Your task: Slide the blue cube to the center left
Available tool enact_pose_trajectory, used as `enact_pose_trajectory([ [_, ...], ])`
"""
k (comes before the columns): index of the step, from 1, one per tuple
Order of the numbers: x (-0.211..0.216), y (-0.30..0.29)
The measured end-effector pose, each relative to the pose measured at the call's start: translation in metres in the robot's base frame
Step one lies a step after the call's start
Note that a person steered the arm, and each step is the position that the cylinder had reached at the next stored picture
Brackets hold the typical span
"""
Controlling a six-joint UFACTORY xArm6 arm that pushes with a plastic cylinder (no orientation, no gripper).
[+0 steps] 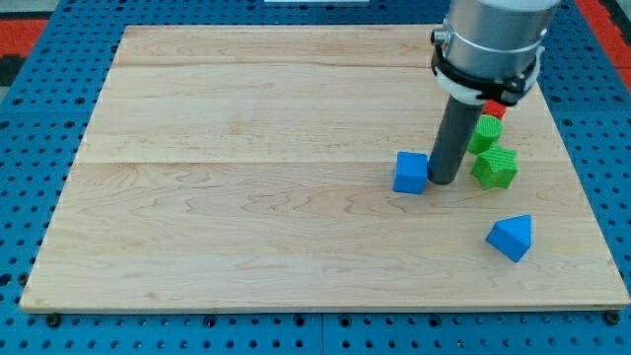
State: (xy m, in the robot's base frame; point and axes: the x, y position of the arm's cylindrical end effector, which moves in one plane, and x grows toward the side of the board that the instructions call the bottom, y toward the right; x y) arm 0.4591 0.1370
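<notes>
No jaws to report here, nothing to clamp or release: the arm ends in a plain dark rod, and my tip (444,181) sits planted just on the right side of the blue cube (411,173), touching or as near as makes no difference. Sweeping from the view's left: a wide stretch of pale wooden board (217,197), smooth, with fine grain and long plank seams, and that's where the cube needs to travel. It sits right of centre now, so the push looks barely begun. The good play, I'd say, is a straight leftward shove through the cube's middle, so the flat face stays square and doesn't spin off. Further right, a ridged green block (494,167), another green block (483,133) behind, a red block (493,109) peeking out, and a blue wedge-like block (510,238) lower down.
</notes>
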Motion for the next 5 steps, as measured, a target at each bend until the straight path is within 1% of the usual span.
enact_pose_trajectory([
  [1,-0.027,-0.032],
  [2,-0.024,-0.03],
  [3,-0.003,0.015],
  [4,0.01,-0.055],
  [5,-0.014,-0.143],
])
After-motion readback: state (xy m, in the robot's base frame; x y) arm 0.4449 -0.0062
